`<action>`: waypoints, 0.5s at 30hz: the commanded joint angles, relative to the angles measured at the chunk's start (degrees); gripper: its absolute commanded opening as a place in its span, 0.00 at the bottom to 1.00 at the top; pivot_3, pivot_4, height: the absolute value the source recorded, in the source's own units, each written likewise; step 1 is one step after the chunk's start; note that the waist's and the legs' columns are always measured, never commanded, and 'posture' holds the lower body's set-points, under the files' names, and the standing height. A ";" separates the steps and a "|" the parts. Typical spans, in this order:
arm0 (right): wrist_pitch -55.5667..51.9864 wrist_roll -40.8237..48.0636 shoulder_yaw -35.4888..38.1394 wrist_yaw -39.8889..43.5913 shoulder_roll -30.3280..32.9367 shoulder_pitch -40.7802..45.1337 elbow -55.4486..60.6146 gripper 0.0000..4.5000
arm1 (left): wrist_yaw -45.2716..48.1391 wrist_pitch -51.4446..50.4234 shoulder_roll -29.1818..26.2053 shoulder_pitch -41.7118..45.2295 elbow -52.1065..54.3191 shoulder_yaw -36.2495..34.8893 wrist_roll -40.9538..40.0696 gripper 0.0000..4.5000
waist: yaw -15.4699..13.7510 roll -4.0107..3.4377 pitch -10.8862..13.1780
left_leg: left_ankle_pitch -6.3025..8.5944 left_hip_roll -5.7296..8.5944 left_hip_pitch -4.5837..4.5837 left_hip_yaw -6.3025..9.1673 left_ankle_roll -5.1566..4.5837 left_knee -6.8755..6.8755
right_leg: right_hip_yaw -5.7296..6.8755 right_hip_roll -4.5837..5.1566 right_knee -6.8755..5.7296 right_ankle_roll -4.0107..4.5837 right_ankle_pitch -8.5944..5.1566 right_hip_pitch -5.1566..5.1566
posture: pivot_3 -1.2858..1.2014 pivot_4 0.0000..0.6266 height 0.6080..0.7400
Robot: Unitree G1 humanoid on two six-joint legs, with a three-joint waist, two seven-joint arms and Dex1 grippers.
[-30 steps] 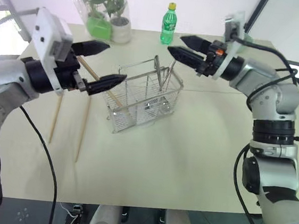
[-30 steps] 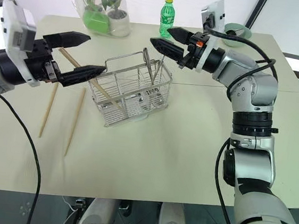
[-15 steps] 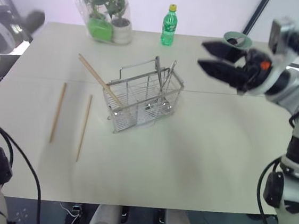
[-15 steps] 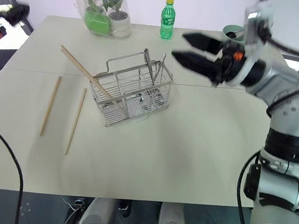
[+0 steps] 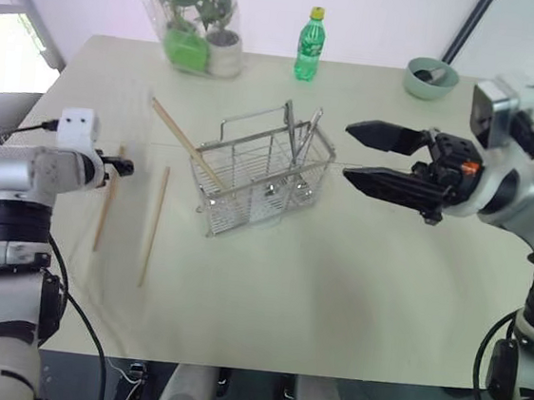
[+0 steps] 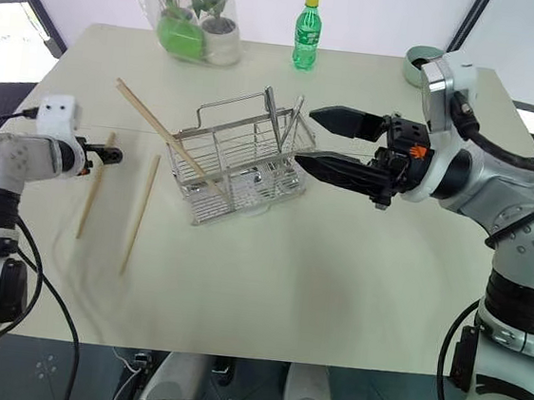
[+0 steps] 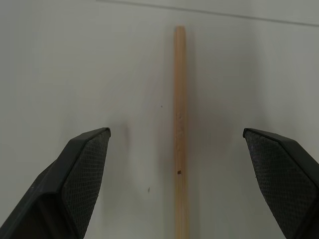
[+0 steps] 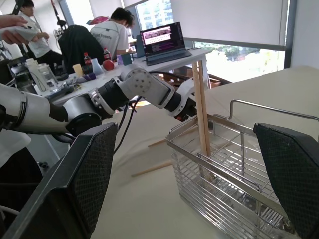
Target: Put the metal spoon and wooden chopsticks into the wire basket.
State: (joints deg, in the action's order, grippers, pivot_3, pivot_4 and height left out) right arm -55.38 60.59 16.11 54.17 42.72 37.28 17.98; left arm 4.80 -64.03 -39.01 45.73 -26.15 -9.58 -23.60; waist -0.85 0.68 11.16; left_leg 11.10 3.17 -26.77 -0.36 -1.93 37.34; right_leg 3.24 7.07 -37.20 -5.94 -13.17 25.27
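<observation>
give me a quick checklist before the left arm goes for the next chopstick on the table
1. left gripper open, a chopstick between its fingers: ok
2. Nothing held by either gripper: ok
3. right gripper open, beside the wire basket, away from the left side: ok
4. Two chopsticks already leaning in the basket: ok
5. Second loose chopstick lies apart from the first: ok
6. metal spoon fully seated in the basket: cannot tell
</observation>
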 commanded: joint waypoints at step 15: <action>2.38 3.34 4.10 -4.70 2.53 -2.63 1.76 1.00 | 3.70 8.05 4.15 5.51 -11.79 -1.47 8.47 0.01 | 0.04 0.02 -0.08 | 0.00 0.00 0.07 0.00 -0.01 0.00 | 0.07 0.09 0.06 0.00 0.00 -0.15 | 0.52 0.24 0.58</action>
State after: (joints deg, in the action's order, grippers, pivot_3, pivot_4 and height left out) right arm -54.22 63.11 18.38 49.36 44.22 34.53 19.29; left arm 8.94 -56.14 -35.14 51.65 -37.08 -10.36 -15.95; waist -0.81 0.71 11.08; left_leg 11.10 3.18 -26.70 -0.36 -1.94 37.34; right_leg 3.31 7.16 -37.14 -5.94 -13.17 25.12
